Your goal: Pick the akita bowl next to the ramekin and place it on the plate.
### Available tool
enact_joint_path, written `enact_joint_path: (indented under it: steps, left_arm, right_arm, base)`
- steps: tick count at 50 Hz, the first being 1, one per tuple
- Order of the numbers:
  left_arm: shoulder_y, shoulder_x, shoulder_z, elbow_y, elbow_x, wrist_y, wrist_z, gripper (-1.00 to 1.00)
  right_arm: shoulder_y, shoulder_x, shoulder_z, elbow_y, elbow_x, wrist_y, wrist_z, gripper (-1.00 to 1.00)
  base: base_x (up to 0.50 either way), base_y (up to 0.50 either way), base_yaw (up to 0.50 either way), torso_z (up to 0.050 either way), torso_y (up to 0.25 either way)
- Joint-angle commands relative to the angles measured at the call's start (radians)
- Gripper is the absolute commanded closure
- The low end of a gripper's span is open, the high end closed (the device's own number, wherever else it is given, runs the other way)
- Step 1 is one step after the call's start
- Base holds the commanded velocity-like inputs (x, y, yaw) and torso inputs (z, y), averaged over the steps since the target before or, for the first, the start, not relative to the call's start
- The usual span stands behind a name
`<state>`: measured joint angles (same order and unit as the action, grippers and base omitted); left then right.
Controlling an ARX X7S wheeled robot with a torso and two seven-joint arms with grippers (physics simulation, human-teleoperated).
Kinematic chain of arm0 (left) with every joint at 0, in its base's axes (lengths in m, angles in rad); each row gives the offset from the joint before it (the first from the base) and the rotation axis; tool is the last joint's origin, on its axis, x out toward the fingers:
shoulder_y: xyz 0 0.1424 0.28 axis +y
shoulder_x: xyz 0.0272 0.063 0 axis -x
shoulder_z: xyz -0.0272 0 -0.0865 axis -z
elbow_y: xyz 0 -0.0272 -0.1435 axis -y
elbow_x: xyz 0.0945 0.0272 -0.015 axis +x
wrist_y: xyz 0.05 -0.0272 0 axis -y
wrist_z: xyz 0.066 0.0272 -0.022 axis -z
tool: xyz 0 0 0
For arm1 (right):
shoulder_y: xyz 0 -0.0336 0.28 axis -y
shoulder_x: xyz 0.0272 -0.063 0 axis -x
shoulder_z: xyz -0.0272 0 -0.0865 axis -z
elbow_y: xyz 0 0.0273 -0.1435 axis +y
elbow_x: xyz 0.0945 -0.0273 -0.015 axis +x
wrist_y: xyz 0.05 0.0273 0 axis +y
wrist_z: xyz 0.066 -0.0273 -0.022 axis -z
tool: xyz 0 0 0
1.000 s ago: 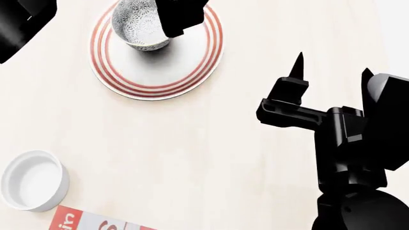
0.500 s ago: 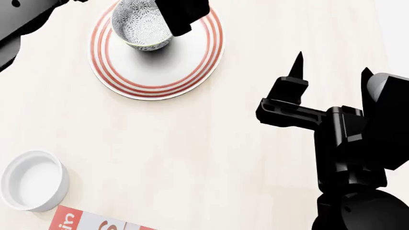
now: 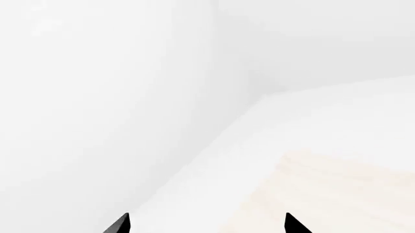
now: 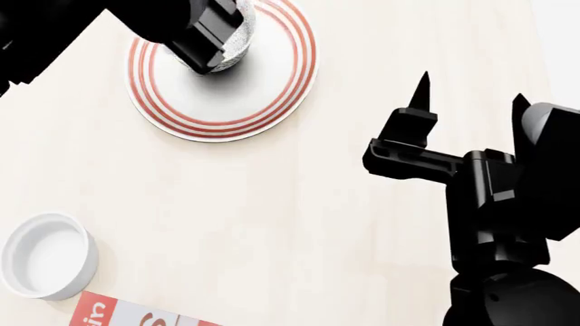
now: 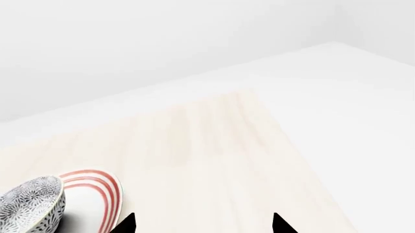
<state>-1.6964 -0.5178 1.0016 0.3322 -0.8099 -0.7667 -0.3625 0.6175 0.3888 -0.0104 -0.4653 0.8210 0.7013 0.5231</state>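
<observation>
The akita bowl (image 5: 32,204) sits on the plate (image 4: 272,88) near the bench's (image 4: 299,217) far edge, mostly hidden under my left arm. My left tool (image 3: 204,224) is spread, holding nothing. My right tool (image 5: 202,223) is likewise spread, empty. The ramekin (image 4: 47,256) stands well apart, near a partly cut-off box (image 4: 127,314).

Count of things on the table
One speckled bowl (image 5: 32,204), one red-ringed plate (image 4: 272,88), one white ramekin (image 4: 47,256), one red and white box (image 4: 127,314), two black grippers

Pale wood table (image 4: 272,224); red-and-white box (image 4: 127,314) at near edge w/ white lettering, partly cut off.
</observation>
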Motion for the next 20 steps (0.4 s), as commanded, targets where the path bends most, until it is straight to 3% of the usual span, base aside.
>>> enact_joint_path:
  steps: [1, 20]
  left_arm:
    - [0.025, -0.072, -0.083, 0.219, -0.110, -0.120, -0.206, -1.00]
    - [0.040, -0.111, -0.194, 0.428, -0.379, -0.277, -0.517, -1.00]
  right_arm:
    - [-0.005, -0.002, -0.008, 0.016, -0.014, -0.024, -0.014, -1.00]
    - [-0.001, 0.005, -0.002, -0.009, 0.011, -0.006, 0.011, -1.00]
  base:
    - [0.00, 0.00, 0.00, 0.000, 0.000]
    - [0.00, 0.00, 0.00, 0.000, 0.000]
